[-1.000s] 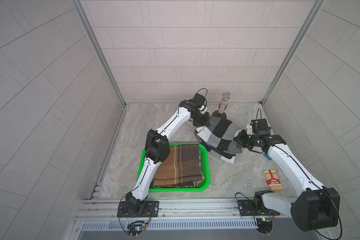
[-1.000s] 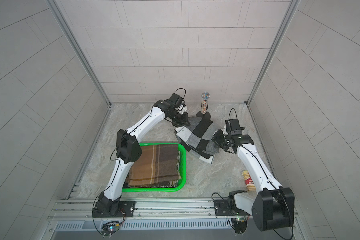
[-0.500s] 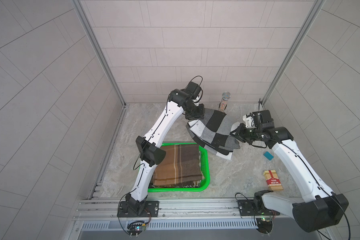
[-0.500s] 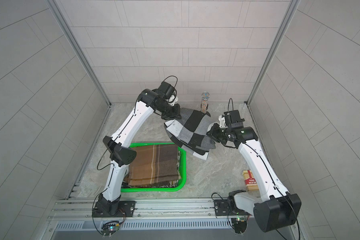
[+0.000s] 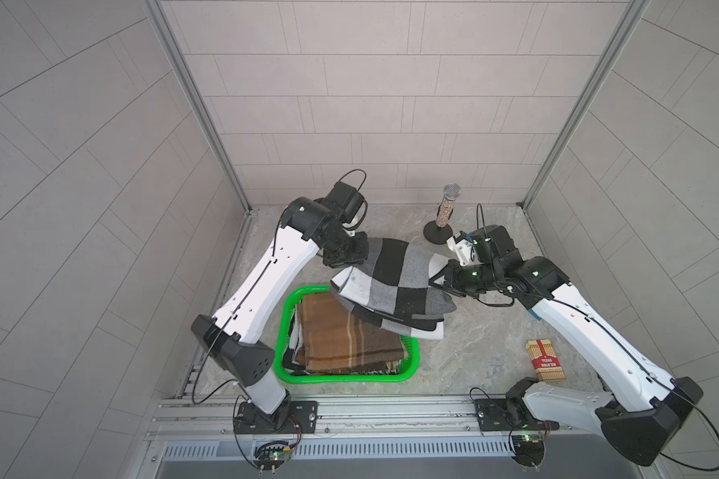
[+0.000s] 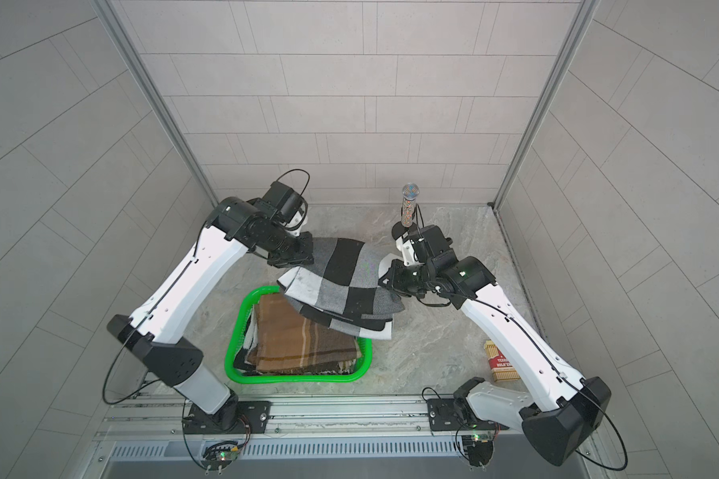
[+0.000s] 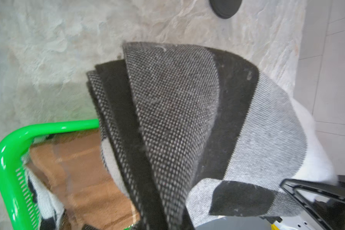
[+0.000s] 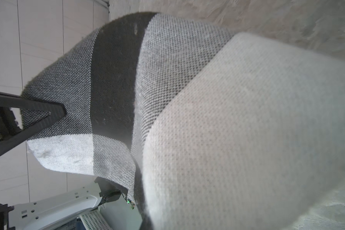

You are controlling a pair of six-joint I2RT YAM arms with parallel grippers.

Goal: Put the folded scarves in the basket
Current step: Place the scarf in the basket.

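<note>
Top views: red box [image 5: 546, 360] "TEXAS HOLD'EM"

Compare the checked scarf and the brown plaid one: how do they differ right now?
The checked scarf is black, grey and white; the brown plaid scarf is brown with pale stripes. The checked one is held up between the left gripper and right gripper, sagging; the brown one lies in the green basket. Both are folded.
</note>
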